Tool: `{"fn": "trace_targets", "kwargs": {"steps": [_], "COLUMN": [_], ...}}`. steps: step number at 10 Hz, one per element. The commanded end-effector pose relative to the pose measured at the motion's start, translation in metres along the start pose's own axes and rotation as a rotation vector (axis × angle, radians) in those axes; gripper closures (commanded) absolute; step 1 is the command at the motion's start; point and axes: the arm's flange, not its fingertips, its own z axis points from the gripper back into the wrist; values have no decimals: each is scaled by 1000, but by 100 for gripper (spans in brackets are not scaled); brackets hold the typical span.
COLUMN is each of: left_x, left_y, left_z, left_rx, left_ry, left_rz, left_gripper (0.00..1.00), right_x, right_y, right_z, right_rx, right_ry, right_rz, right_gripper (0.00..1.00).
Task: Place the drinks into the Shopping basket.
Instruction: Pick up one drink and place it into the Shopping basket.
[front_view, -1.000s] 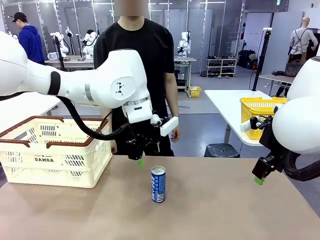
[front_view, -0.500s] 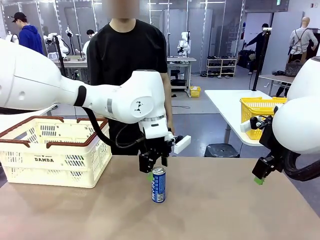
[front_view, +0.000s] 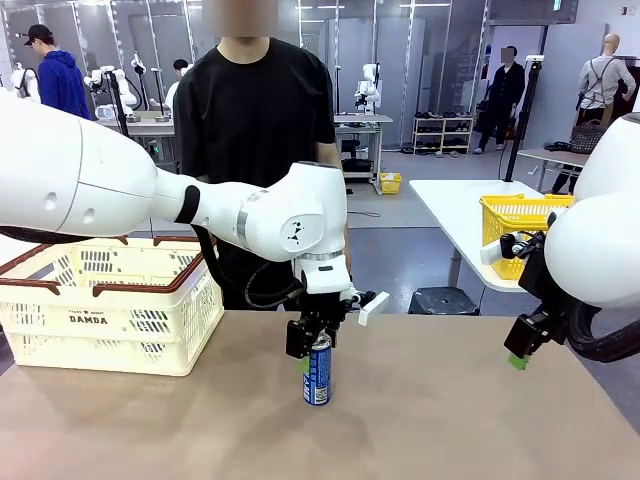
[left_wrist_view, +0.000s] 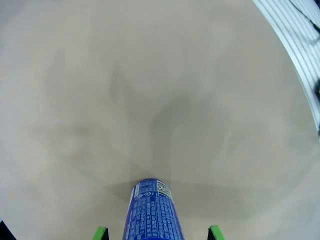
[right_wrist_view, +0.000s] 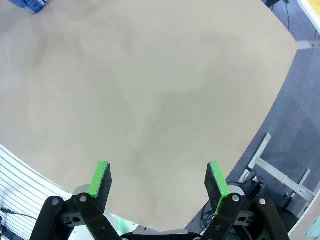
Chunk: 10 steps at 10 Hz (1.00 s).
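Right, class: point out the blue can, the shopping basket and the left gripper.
blue can (front_view: 317, 378): front view, middle of its printed side.
shopping basket (front_view: 88, 319): front view, near wall by the DAMDA print.
left gripper (front_view: 312, 345): front view, between its fingertips, around the can's top.

- One blue can (front_view: 317, 370) stands upright on the surface (front_view: 450, 420).
- One cream-white shopping basket (front_view: 110, 305) with a brown rim sits on the surface.
- One yellow mesh basket (front_view: 520, 222) sits on a farther white table.
- Two tools: left tool (front_view: 312, 352), right tool (front_view: 518, 350).
- One person (front_view: 255, 120) stands at the far side.
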Motion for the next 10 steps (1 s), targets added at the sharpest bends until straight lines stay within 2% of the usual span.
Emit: {"fn": "trace_targets", "kwargs": {"steps": [1,3,5,10], "left_x": [5,7,5,3], "left_y": [5,5,3,1], "left_z": [-2,-8,-8,-10], "left_rx": [-10,-8,39,15], "left_ry": [10,0,-12,-4], "left_rz": [33,28,25,36], "left_gripper": [0,0,19,65], "right_x": [0,0,0,0], "right_y": [0,0,0,0], "right_z": [0,0,0,0], "right_rx": [2,2,2,2], "right_ry": [2,2,2,2], "right_rz": [1,1,1,1], "right_gripper": [6,6,6,6]}}
